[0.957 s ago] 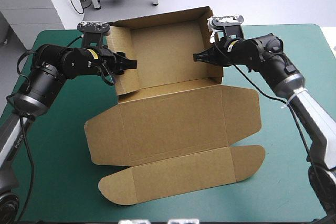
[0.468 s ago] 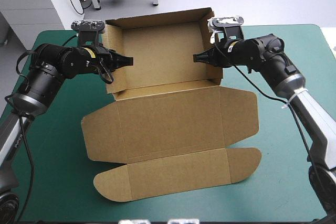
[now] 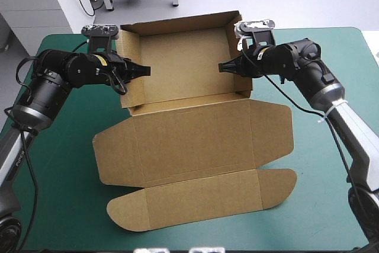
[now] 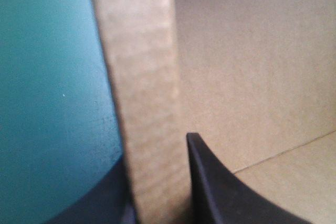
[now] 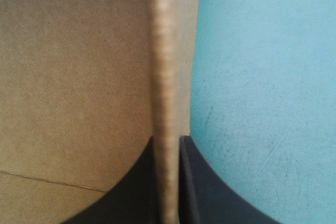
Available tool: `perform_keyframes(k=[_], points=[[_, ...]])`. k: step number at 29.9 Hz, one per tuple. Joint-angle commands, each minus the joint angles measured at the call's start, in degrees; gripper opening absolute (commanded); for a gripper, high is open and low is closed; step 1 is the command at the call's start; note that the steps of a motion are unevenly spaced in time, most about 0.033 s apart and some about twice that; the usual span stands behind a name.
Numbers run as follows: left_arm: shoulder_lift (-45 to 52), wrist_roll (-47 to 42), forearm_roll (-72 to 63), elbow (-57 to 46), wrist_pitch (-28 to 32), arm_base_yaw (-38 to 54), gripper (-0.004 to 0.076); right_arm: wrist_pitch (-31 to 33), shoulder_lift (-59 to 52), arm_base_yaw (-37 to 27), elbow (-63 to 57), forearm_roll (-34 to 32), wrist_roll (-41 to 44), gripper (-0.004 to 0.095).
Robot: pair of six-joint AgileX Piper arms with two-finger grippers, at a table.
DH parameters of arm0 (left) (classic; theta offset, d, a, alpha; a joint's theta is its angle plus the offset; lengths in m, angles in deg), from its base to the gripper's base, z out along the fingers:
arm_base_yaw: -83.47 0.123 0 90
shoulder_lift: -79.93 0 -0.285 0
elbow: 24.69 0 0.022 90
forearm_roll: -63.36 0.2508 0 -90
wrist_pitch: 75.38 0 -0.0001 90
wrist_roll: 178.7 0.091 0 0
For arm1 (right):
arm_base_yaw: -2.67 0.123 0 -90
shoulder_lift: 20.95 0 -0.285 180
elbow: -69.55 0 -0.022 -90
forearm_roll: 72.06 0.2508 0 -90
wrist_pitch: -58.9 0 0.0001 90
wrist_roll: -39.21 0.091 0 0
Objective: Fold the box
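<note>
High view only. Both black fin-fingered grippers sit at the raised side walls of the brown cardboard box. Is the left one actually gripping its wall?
Observer: Yes. The left wrist view shows the left gripper shut on the brown cardboard box, with the left side wall between its black fingers.
Operator: Right side?
Observer: Same. The right gripper is all but shut, with the right side wall pinched edge-on between its fingers.
Operator: Where is each finger?
Observer: On both, one finger is inside over the box floor and one outside over the teal-green cover.
</note>
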Motion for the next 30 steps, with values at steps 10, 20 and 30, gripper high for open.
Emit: perform_keyframes(k=[10,20,30], points=[[0.4,3.0,-10.3,1.6,2.9,-1.6,-0.0008,-5.9,-3.2,1.5,2.4,11.8,-3.7,-0.0014],[0.4,-5.2,1.6,1.6,8.4,-1.8,-0.0008,-6.8,-3.2,1.5,2.4,10.6,-3.7,-0.0014],[0.4,-9.3,10.0,1.6,9.5,-3.9,-0.0008,-4.5,-3.2,1.5,2.4,-0.9,0.1,-0.0014]])
